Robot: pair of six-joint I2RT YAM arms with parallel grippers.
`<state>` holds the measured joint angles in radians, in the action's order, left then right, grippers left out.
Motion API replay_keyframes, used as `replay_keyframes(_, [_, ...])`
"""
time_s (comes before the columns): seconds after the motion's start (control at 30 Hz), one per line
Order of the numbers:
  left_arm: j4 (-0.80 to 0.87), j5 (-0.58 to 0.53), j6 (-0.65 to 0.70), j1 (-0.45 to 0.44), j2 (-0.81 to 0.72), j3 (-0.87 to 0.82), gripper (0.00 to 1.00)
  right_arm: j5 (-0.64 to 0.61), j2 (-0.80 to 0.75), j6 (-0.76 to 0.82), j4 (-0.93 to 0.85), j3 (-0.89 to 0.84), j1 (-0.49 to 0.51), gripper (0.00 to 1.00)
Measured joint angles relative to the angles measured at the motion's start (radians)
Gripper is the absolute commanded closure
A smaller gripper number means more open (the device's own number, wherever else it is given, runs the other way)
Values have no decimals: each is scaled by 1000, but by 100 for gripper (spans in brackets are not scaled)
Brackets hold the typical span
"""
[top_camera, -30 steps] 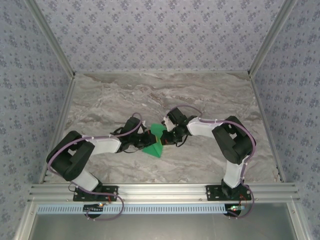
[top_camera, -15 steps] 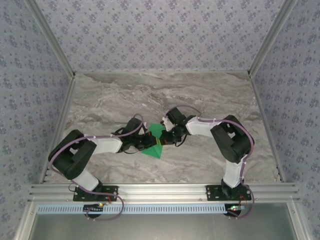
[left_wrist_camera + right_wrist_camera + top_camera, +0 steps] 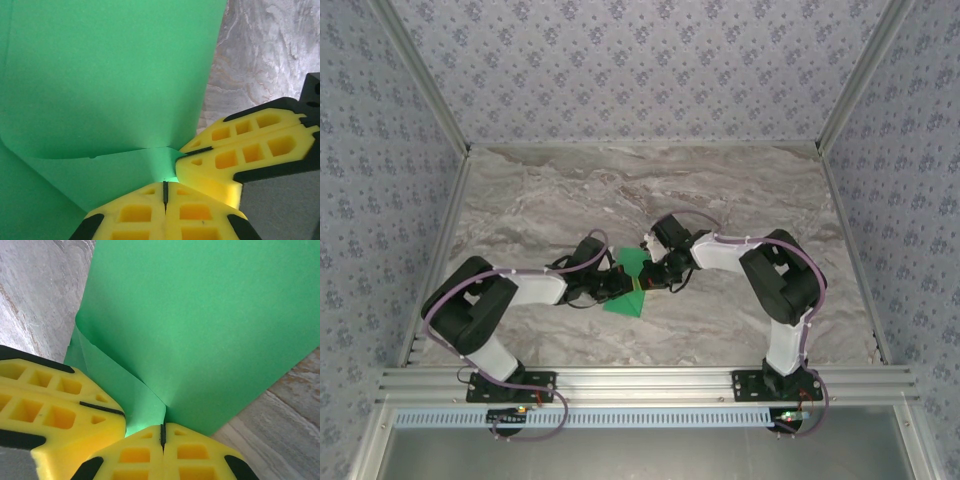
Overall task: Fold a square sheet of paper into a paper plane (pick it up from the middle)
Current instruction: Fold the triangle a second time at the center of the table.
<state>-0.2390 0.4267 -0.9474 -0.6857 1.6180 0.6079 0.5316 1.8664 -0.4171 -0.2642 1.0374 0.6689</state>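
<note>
Now I am clenching left gripper (image 3: pixel 165 190) and right gripper (image 3: pixel 162 429) on the thin bright green square sheet of paper (image 3: pixel 625 303), centre of the marbled table (image 3: pixel 750 190), its length running near-to-far between them.

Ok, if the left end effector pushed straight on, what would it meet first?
The green paper that the left end effector is shut on, spread right ahead. The right end effector sits just beside that line and may come next; depth is unclear.
</note>
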Motion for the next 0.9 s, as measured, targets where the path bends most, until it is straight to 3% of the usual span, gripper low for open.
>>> replay_keyframes(0.6, [11, -8, 8, -7, 22, 5, 99, -5, 2, 1, -10, 6, 0, 99])
replay_keyframes(0.9, [34, -10, 22, -11, 28, 20, 99, -28, -6, 0, -37, 12, 0, 82])
